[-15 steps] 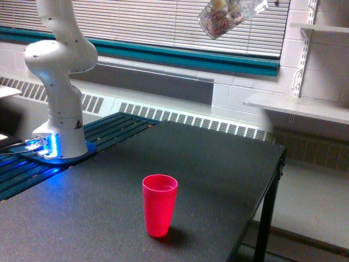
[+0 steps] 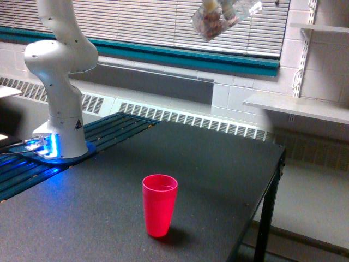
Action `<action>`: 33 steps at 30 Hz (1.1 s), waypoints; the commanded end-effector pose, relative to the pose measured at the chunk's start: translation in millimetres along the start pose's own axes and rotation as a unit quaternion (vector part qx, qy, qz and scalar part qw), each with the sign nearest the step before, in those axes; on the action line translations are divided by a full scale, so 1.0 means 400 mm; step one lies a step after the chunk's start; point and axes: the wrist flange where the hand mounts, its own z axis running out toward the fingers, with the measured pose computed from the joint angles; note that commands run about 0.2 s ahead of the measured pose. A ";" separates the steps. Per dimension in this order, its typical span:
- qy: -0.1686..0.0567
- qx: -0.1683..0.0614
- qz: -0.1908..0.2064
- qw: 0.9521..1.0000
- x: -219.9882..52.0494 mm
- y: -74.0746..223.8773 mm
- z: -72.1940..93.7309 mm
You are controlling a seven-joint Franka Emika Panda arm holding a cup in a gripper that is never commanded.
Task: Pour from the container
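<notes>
A window with closed white horizontal blinds [image 2: 163, 22] spans the upper wall above a teal sill band [image 2: 191, 57]. White painted block wall [image 2: 245, 98] lies below, with a louvred radiator grille [image 2: 191, 121] along it. A white shelf [image 2: 297, 106] on slotted rails occupies the exterior view's right. A dark speckled table [image 2: 207, 180] fills the foreground.

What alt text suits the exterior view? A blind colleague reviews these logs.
A clear cup of pale bits hangs tilted high at the frame's top, far above an upright red cup on a dark table. The white robot arm's base stands at left.
</notes>
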 end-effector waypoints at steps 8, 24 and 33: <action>-0.026 -0.046 0.013 0.999 -0.076 0.150 0.090; -0.061 -0.094 0.033 0.993 -0.205 0.355 0.177; -0.075 -0.119 0.044 0.989 -0.261 0.447 0.215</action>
